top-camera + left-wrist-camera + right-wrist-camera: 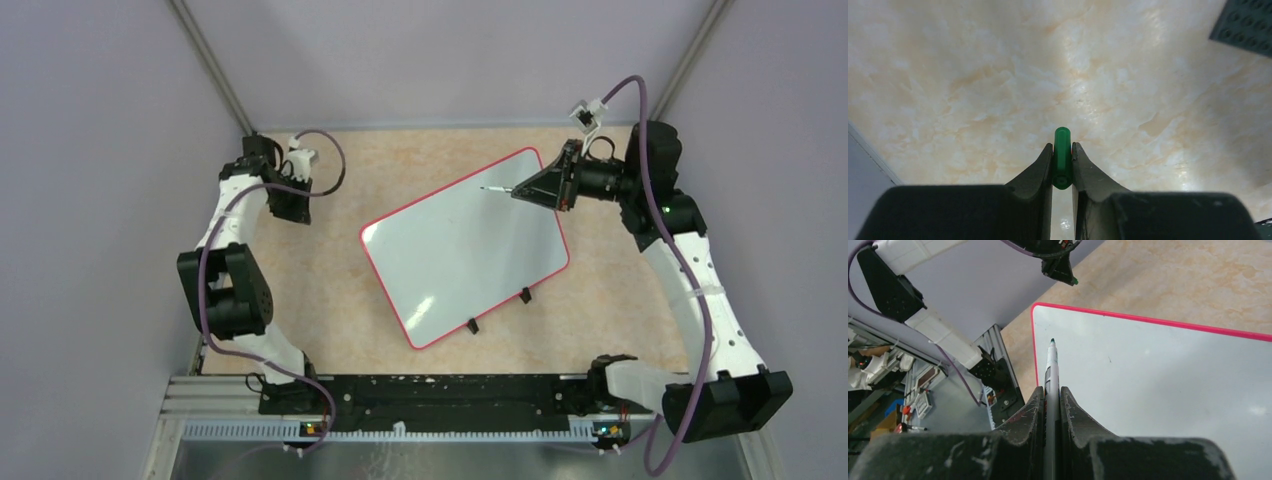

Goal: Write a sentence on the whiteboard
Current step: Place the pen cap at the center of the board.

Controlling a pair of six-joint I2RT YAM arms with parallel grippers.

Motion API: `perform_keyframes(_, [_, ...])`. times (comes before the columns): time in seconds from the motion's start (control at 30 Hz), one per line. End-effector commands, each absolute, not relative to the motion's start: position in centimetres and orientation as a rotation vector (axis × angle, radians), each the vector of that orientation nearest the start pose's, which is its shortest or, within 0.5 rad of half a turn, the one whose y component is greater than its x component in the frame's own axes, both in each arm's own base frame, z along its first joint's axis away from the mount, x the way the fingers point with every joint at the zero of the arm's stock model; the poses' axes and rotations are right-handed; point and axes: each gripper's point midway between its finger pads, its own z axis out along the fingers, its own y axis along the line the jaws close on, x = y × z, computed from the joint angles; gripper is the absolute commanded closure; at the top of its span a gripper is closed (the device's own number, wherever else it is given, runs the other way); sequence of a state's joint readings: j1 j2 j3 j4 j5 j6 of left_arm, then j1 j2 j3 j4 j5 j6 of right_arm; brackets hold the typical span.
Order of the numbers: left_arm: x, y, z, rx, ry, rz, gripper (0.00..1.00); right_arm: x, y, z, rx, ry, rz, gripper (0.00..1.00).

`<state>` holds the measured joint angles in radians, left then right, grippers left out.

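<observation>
The whiteboard [460,255] lies tilted in the middle of the table, glossy white with a red-pink rim. No sentence shows on it; its face [1158,375] is bare. My right gripper [522,192] is shut on a grey marker [1051,365], whose dark tip points at the board's far part. The tip does not touch the board. At the table's far left my left gripper [296,210] is shut on a green marker cap [1062,155] above the bare tabletop.
Two small black clips [473,326] [524,294] sit on the board's near edge. A dark grey studded plate [1245,25] lies at the upper right of the left wrist view. Grey walls close in the beige marbled table [620,300] on three sides.
</observation>
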<state>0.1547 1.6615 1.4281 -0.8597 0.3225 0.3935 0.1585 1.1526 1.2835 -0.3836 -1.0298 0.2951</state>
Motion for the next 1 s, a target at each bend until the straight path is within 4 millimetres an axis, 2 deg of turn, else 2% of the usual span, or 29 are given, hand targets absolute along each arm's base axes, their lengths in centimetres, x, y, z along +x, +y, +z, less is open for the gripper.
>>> perform_keyframes(0.0, [36.3, 3.2, 10.0, 0.504, 2.716, -0.137, 0.99, 25.0, 19.3, 36.9, -0.713, 1.721, 1.141, 1.00])
perform_keyframes(0.1, [36.5, 3.2, 7.7, 0.500, 2.758, -0.143, 0.97, 24.9, 19.1, 36.2, -0.709, 1.733, 1.122, 1.00])
perform_keyframes(0.3, [36.6, 2.3, 4.8, 0.532, 2.817, -0.144, 0.92, 24.6, 18.9, 35.1, -0.716, 1.754, 1.106, 1.00])
perform_keyframes(0.5, [36.7, 2.0, 3.3, 0.532, 2.853, -0.143, 0.87, 24.4, 18.9, 35.0, -0.723, 1.751, 1.102, 1.00])
perform_keyframes(0.57, [36.5, 1.9, 3.2, 0.533, 2.855, -0.152, 0.83, 24.4, 18.8, 34.8, -0.726, 1.757, 1.101, 1.00])
perform_keyframes(0.77, [36.1, 0.9, 4.3, 0.547, 2.843, -0.226, 0.58, 24.3, 18.8, 34.9, -0.735, 1.760, 1.090, 1.00])
perform_keyframes(0.97, [36.3, -0.2, 7.0, 0.556, 2.794, -0.307, 0.46, 24.3, 18.8, 34.9, -0.737, 1.759, 1.091, 1.00])
